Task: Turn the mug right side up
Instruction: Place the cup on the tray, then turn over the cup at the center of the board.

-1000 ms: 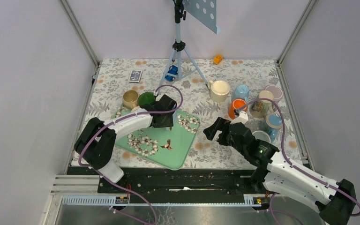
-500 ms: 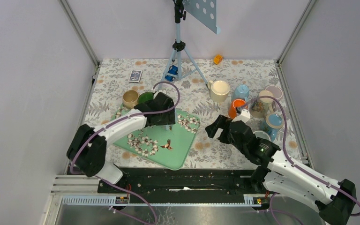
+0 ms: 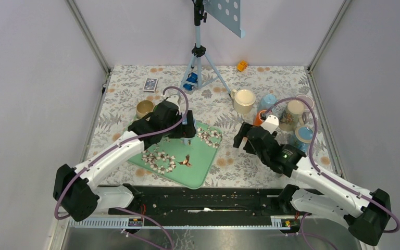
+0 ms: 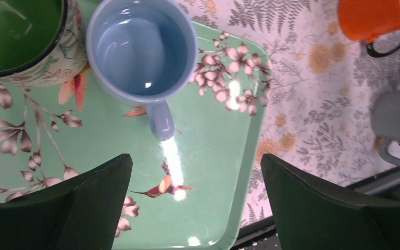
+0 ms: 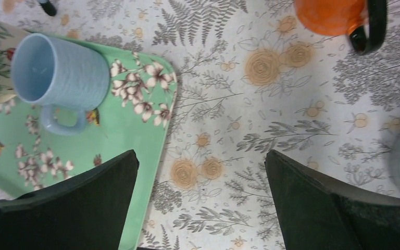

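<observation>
Since the left jaws stand wide apart with nothing between them, their dark fingers framing only bare tray, the light blue mug is free of any grip. It sits mouth up on the green floral tray, near a far corner, handle pointing back towards the jaws, right beside a green-lined floral mug; whether the two touch I cannot tell. That spread looks meant to let the arm lift away without catching handle or rim, and with the mug on its base the turning appears done. The right jaws are equally wide and empty, fingers hanging over the patterned counter just off the tray's edge, apart from the blue mug, already on the move. An orange mug with a black handle is beyond them.

The left wrist view looks straight down into the mug's empty hollow, so the mouth is plainly up; the right wrist view catches it aslant and adds the ribbed outer wall and the handle's open loop. The top view hides most of the mug under the left arm, but alone shows the other mugs clustered at the counter's right, a cream mug and a tripod at the back
</observation>
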Robot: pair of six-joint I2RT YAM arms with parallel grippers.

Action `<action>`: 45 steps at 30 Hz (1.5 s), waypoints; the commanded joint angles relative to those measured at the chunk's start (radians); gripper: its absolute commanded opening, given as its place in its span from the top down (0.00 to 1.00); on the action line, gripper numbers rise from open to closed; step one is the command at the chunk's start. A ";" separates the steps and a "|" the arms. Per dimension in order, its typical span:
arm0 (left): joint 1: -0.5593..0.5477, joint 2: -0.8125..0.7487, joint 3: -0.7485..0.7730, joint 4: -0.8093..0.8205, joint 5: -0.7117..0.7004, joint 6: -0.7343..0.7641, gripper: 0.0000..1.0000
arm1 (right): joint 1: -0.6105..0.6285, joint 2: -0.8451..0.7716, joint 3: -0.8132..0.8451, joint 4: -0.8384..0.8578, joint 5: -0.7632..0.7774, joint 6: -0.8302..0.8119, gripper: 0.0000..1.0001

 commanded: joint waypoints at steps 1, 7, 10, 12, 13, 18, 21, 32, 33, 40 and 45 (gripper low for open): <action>0.004 -0.052 0.036 0.022 0.082 0.042 0.01 | -0.089 0.048 0.060 -0.036 0.029 -0.083 0.00; 0.004 -0.077 0.081 0.022 0.167 0.073 0.01 | -0.273 0.111 0.065 0.026 -0.033 -0.176 0.00; 0.004 -0.084 0.092 0.025 0.197 0.081 0.01 | -0.370 0.175 0.061 0.084 -0.079 -0.222 0.00; 0.004 -0.089 0.093 0.027 0.209 0.086 0.01 | -0.404 0.215 0.058 0.137 -0.094 -0.257 0.00; 0.004 -0.091 0.093 0.027 0.213 0.089 0.01 | -0.421 0.236 0.058 0.157 -0.095 -0.273 0.00; 0.004 -0.109 0.097 0.023 0.246 0.103 0.01 | -0.523 0.313 0.055 0.227 -0.165 -0.331 0.00; 0.004 -0.126 0.092 0.019 0.253 0.108 0.01 | -0.542 0.348 0.058 0.268 -0.172 -0.371 0.00; 0.004 -0.152 0.081 0.017 0.273 0.109 0.01 | -0.594 0.451 0.089 0.392 -0.249 -0.465 0.00; 0.004 -0.154 0.080 0.017 0.273 0.109 0.01 | -0.594 0.455 0.092 0.394 -0.261 -0.470 0.00; 0.004 -0.163 0.065 0.027 0.277 0.096 0.01 | -0.584 0.488 0.103 0.383 -0.363 -0.423 0.00; 0.004 -0.164 0.052 0.046 0.284 0.082 0.01 | -0.476 0.516 0.164 0.295 -0.289 -0.384 0.00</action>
